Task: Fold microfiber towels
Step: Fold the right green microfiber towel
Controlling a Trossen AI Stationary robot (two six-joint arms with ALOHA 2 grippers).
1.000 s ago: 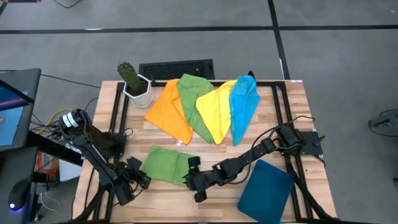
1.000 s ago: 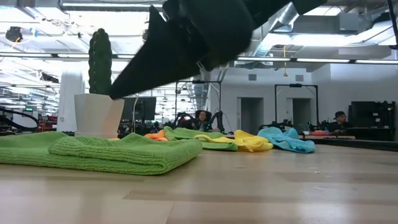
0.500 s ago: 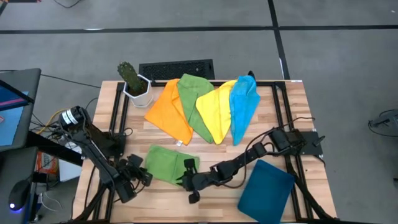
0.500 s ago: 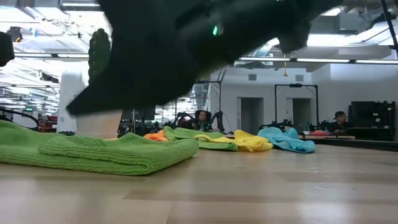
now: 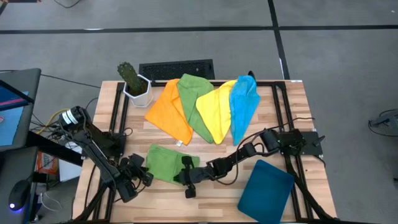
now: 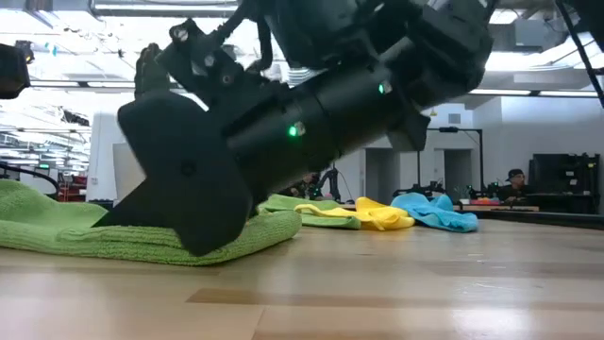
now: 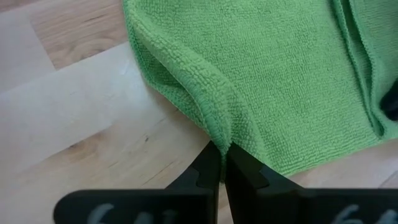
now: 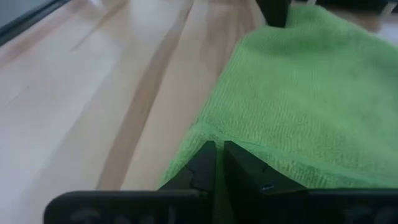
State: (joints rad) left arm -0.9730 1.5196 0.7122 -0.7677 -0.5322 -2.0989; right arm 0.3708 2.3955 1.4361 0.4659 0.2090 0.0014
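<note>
The left fingers [image 7: 219, 163] are pressed together on a raised pinch of the green towel [image 7: 280, 81], its edge drawn up into a ridge that runs straight into their tips, with bare desk [image 7: 81, 118] just beside them on one side and the flat spread of the cloth on the other. The right fingers [image 8: 216, 163] stand nearly together with only a thin slit between them, their tips at the opposite edge of the same towel, where a small lip of fabric sits right at the gap; whether they actually grip it cannot be told. Seen from above, this folded green towel [image 5: 163, 164] lies on the near part of the desk between the two sets of fingers, the left set [image 5: 140, 177] at one end and the right set [image 5: 185, 175] at the other. Well beyond the fingers, across the desk, the orange towel [image 5: 166, 110], a second green towel [image 5: 194, 102], the yellow towel [image 5: 215, 111] and the blue towel [image 5: 243, 104] lie fanned side by side, overlapping.
</note>
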